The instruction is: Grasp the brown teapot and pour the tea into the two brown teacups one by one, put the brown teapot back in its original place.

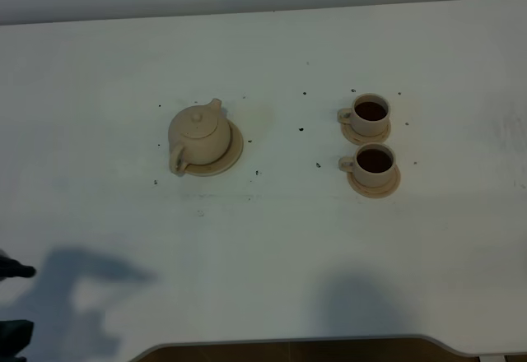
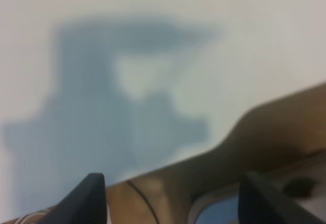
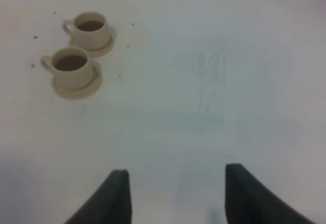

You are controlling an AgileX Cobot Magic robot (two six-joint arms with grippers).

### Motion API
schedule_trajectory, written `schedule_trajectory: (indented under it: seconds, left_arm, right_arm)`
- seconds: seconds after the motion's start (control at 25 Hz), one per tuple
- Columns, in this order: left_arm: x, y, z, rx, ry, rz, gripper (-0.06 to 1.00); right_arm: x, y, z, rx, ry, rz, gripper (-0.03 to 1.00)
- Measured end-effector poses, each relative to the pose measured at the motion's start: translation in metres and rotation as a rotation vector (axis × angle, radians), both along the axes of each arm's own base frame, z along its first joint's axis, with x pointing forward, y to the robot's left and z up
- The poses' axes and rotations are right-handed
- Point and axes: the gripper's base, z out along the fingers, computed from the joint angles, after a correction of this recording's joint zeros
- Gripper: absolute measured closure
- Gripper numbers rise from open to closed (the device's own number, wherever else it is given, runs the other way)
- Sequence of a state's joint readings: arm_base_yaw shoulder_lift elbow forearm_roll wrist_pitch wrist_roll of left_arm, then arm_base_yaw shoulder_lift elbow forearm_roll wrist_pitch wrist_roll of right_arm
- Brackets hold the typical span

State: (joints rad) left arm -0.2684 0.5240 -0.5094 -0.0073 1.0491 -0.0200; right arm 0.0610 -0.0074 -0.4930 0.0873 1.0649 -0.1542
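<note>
The brown teapot [image 1: 200, 134] stands upright on its wide tan saucer [image 1: 233, 155], left of the table's middle, with its lid on and its spout toward the back. The two brown teacups [image 1: 370, 113] [image 1: 375, 163] sit on small saucers at the right, one behind the other, both with dark tea inside. The right wrist view shows them too [image 3: 91, 28] [image 3: 71, 66], far ahead of my right gripper [image 3: 175, 188], which is open and empty. My left gripper [image 2: 175, 201] is open over the table's front edge, holding nothing, far from the teapot.
Small dark specks [image 1: 301, 129] dot the white table [image 1: 272, 239] between the teapot and the cups. A dark part of my left arm [image 1: 15, 271] shows at the front left edge, casting a shadow. The table's front edge [image 1: 288, 341] runs along the bottom.
</note>
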Motion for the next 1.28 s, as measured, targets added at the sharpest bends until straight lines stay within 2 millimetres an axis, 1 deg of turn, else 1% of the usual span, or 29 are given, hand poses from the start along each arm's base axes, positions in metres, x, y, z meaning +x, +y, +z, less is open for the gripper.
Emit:
schedule_trajectory:
  seconds: [0.24,0.48,0.64,1.08,1.28]
  left_arm:
    - [-0.015,0.011,0.007,-0.024,-0.119,0.127,0.39]
    - [-0.038,0.016,0.013,-0.047,-0.279,0.193,0.39]
    - [-0.050,0.017,0.014,-0.059,-0.358,0.200,0.39]
    - [-0.073,0.018,0.014,-0.085,-0.512,0.197,0.39]
    - [-0.074,0.019,0.014,-0.080,-0.519,0.199,0.39]
  right_arm:
    - [0.000,0.000,0.000,0.000,0.000,0.000,0.53]
    - [0.000,0.000,0.000,0.000,0.000,0.000,0.53]
    - [0.000,0.000,0.000,0.000,0.000,0.000,0.53]
    - [0.000,0.000,0.000,0.000,0.000,0.000,0.53]
    - [0.000,0.000,0.000,0.000,0.000,0.000,0.53]
